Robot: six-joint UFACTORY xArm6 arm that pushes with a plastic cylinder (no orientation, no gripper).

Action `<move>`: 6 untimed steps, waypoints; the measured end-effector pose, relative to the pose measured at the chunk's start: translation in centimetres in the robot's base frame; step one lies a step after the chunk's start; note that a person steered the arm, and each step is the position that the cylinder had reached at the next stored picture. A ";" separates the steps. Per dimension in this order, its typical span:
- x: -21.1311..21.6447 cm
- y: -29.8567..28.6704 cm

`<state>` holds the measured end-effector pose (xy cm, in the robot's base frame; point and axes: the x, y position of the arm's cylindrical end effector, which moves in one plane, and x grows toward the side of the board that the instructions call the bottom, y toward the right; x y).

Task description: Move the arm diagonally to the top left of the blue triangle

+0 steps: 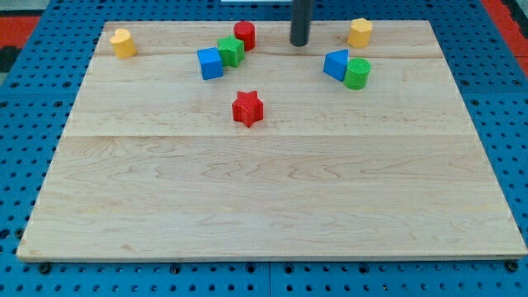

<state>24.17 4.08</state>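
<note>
1. One blue triangle (336, 64) sits at the bench's (272, 206) upper right, touching a green cylinder (357, 73).
2. Our tip (299, 43) stands up-left of it, apart, touching no block.
3. We carry no hand, only the rod, so nothing opens or clamps.
4. We'd judge a short slide enough; stop short of the triangle, clear of the red block (244, 35).

Bare board separates my tip (299, 43) from the blue triangle (336, 64), green cylinder (357, 73) touching its right
</note>
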 end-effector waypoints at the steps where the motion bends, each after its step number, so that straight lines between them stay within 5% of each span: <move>1: 0.0 -0.3; 6: 0.3 0.2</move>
